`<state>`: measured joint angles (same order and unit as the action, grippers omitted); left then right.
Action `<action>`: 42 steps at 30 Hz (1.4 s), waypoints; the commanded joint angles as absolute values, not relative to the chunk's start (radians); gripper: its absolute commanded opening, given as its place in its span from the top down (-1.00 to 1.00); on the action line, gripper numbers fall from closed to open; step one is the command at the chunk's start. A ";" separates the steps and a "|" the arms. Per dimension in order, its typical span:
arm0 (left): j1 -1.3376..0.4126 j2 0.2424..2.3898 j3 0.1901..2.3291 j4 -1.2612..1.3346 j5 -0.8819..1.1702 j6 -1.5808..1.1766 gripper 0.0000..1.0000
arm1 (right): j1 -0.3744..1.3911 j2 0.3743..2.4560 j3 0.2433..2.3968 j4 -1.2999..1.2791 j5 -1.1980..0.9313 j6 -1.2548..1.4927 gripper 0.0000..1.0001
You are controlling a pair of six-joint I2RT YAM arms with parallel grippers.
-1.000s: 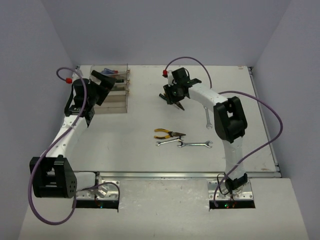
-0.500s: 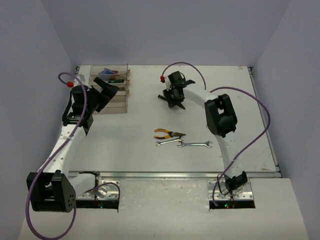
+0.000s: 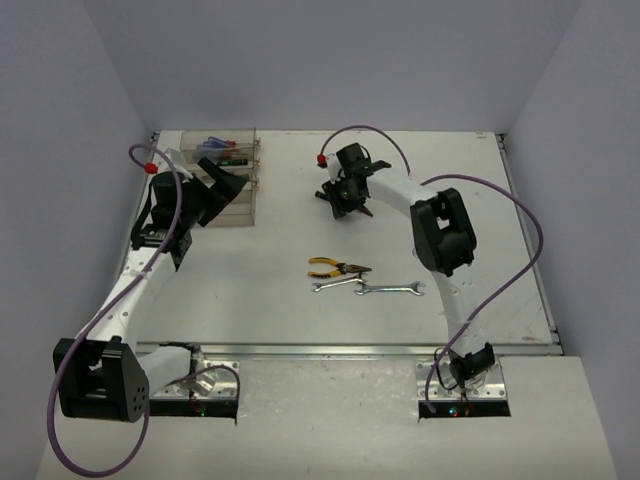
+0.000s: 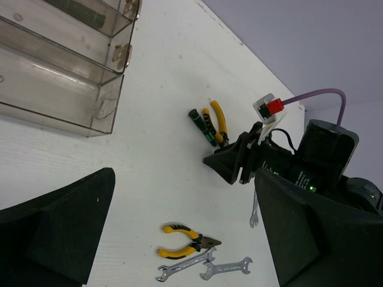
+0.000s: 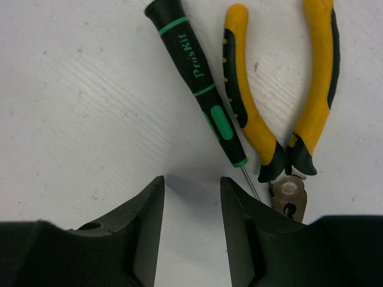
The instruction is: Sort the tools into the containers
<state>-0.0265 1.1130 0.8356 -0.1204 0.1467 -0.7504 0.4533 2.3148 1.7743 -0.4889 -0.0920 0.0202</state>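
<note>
Right wrist: screwdriver (image 5: pixel 200 84) lies just beyond right end effector (image 5: pixel 191 186).

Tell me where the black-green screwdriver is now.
The black-green screwdriver lies at the far middle of the table, just ahead of the right gripper, alongside yellow-handled pliers; the right wrist view shows it clearest.

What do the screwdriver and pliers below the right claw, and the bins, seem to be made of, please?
The screwdriver: matte black handle, likely plastic, with green bands; thin bare-metal shaft. The pliers: yellow-and-black grips, probably rubbery plastic; grey metal head. The bins: clear glossy plastic, since contents show through.
</note>
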 commanded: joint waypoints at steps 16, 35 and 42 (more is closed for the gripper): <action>-0.037 1.069 0.788 -0.099 0.155 -0.703 -1.00 | 0.520 2.397 2.008 -0.421 -0.081 -0.205 0.15; -0.037 1.092 0.781 -0.082 0.191 -0.696 -1.00 | 0.520 2.546 2.104 -0.516 -0.114 -0.263 0.54; -0.037 1.121 0.758 -0.033 0.254 -0.718 -1.00 | 0.519 2.417 1.973 -0.538 -0.215 -0.162 0.90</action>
<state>-0.0277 1.1028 0.7809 -0.1128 0.1939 -0.7114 0.5181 2.5039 2.0642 -0.4795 -0.1419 -0.2309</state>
